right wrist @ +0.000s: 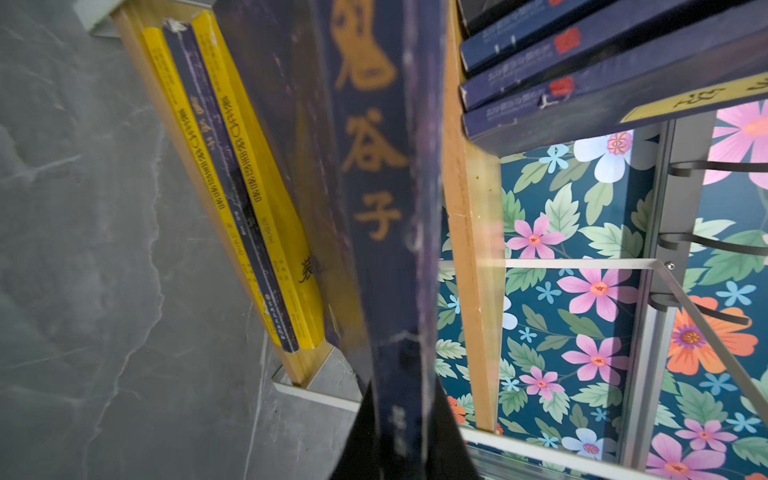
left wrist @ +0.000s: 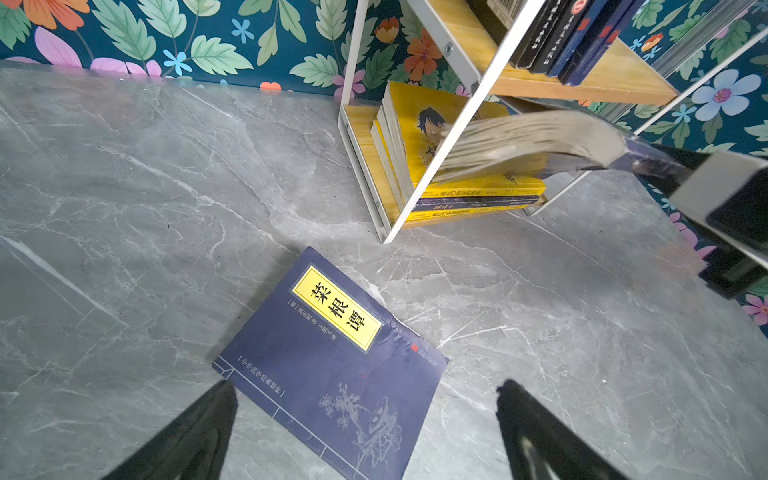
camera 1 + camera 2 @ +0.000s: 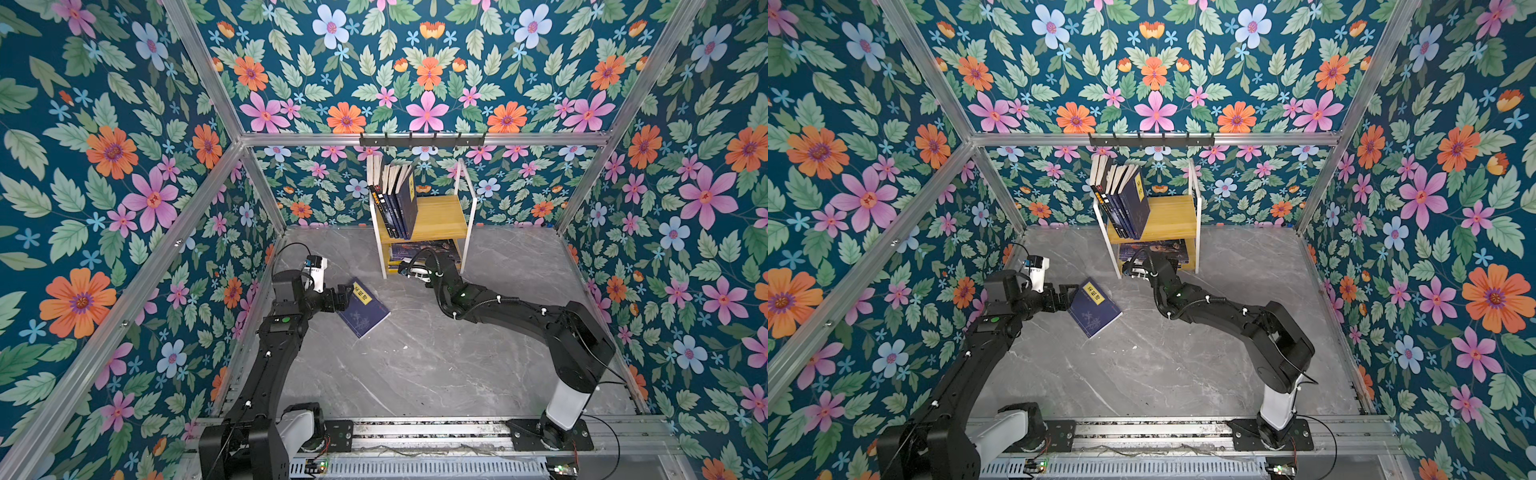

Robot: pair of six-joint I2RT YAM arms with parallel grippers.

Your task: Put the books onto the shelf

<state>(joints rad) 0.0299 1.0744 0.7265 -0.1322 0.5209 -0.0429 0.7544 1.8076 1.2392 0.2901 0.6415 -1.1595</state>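
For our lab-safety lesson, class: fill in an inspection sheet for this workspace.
Surface: grey marble-look tabletop, one book lying on it.
Job's things: navy book flat on tabletop; shelf holds upright books above, flat stack below.
Clutter: nothing seen.
Claws: left claw open over navy book; right claw shut on purple-blue book at lower tier.
Cables: black cables along both arms.
Surroundings: floral walls, aluminium frame, black hook rail.

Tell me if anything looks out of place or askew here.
One navy book with a yellow title label lies flat on the grey table, skewed, in front of the shelf rather than on it.
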